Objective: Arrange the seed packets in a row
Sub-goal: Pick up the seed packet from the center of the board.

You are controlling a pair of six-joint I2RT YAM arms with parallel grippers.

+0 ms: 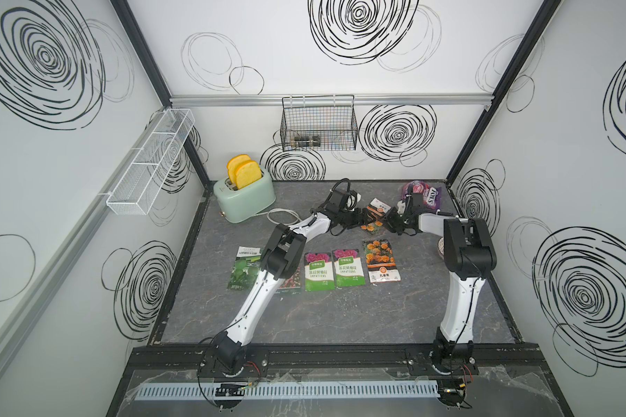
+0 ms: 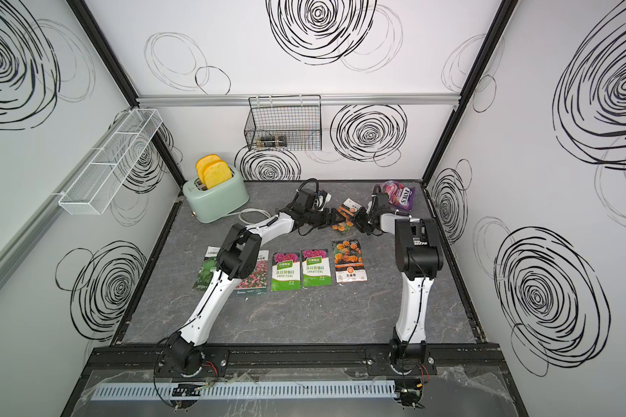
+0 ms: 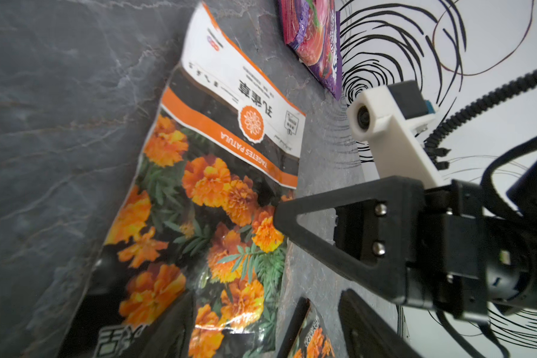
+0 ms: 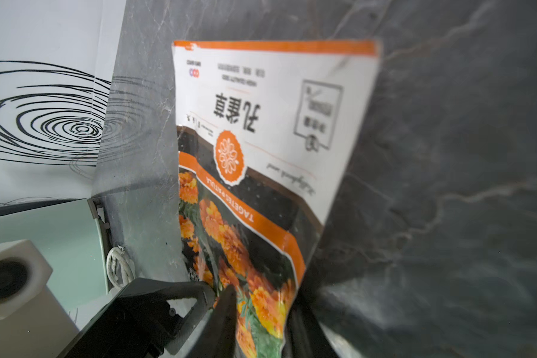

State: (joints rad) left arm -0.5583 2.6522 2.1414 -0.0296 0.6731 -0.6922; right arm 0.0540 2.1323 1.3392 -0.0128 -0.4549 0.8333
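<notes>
Your right gripper (image 4: 261,307) pinches the loose marigold packet (image 1: 378,211) by one edge, tilted up at the tabletop's (image 1: 340,325) back. Left gripper (image 1: 366,218) spread at its other edge. Five packets (image 1: 347,267) lie in a row in front.

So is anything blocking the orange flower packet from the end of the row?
Nothing visible does: the table is bare between the far marigold packet and the spot beside the row's marigold packet.

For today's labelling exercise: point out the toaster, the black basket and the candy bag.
toaster (image 1: 247,204): a top view, green side.
black basket (image 1: 318,125): a top view, front mesh.
candy bag (image 1: 431,195): a top view, purple front.
</notes>
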